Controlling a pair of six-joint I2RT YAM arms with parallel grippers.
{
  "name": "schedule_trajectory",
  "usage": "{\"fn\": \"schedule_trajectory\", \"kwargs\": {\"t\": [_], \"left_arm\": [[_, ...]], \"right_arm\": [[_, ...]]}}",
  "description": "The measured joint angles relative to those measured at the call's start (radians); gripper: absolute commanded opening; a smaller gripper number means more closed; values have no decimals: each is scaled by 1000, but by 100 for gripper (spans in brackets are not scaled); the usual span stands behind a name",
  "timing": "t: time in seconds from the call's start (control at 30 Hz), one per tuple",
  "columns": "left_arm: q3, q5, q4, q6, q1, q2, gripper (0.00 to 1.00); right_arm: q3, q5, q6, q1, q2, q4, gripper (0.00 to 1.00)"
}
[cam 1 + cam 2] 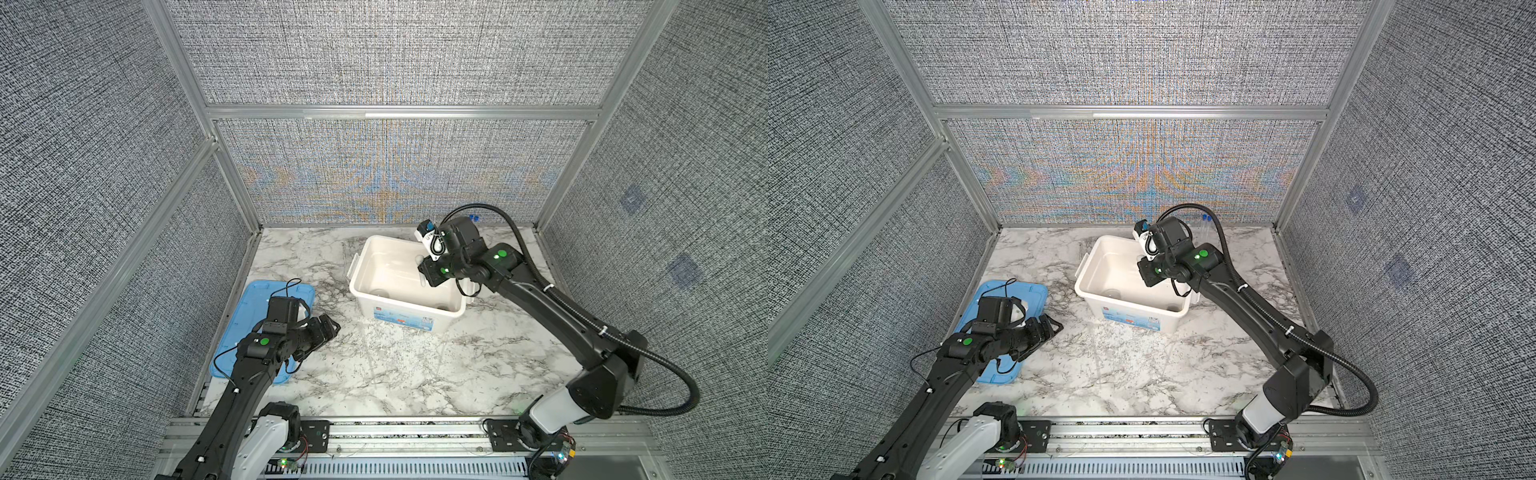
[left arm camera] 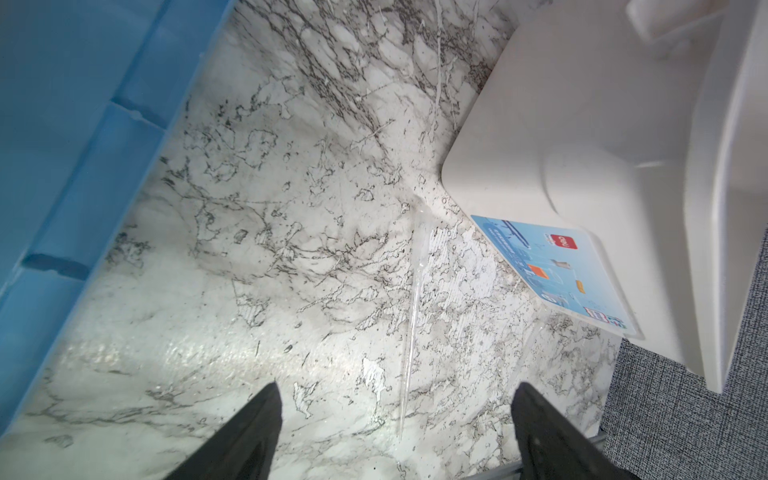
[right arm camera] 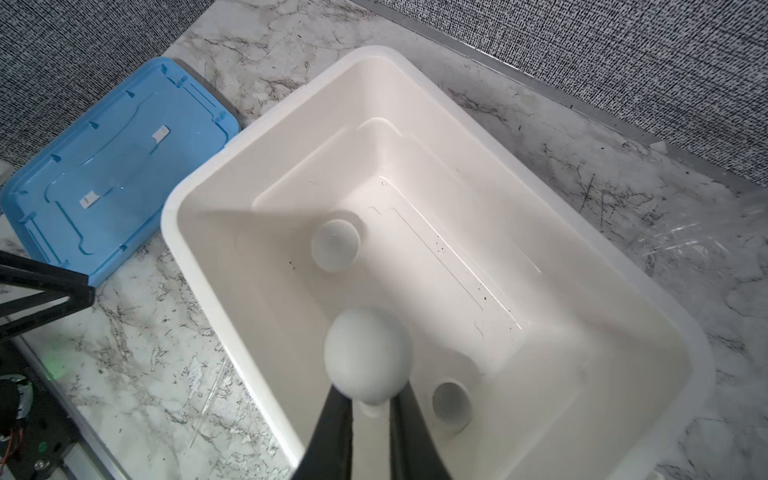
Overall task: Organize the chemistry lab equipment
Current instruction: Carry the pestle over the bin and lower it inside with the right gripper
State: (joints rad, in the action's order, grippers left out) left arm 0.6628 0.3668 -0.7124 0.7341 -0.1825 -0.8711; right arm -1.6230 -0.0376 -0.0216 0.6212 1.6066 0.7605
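A: state of right tool (image 3: 368, 401)?
B: clenched on the white pestle (image 3: 368, 357). Fingers pinch its thin shaft, rounded head up, other end points down into the open white tub (image 3: 174, 208), clear of the tub floor.
A: what's in the tub?
B: 2 pieces on the floor: a larger white round bowl (image 3: 336, 245) and a smaller white round dish (image 3: 452, 405) tucked in a corner, well apart. A few dark specks (image 3: 440, 249) too.
A: tub position?
B: toward the far edge of the marble surface (image 1: 415, 395), right of centre. The light-blue lid (image 1: 257, 299) lies flat by the left edge, apart from the tub.
A: left tool (image 2: 397, 386)?
B: released, fingers spread wide, nothing gripped. It hangs low over the surface between lid and tub, just beside the lid.
A: anything outside the tub?
B: 1 thin clear rod (image 2: 411, 332) flat on the surface. One end is near the tub's labelled wall, the other runs in under the left tool. 2 clear tubes with blue caps (image 1: 1205, 217) sit at the far edge behind the right arm (image 1: 1246, 316). Lying or leaning, cannot tell.
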Motion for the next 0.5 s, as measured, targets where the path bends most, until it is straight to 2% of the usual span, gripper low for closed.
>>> {"fn": "schedule_trajectory", "kwargs": {"t": [0.5], "left_arm": [[-13,26,33,0,0,-29,88]], "right_arm": [[-76,32,129,-14,311,110,11]]}}
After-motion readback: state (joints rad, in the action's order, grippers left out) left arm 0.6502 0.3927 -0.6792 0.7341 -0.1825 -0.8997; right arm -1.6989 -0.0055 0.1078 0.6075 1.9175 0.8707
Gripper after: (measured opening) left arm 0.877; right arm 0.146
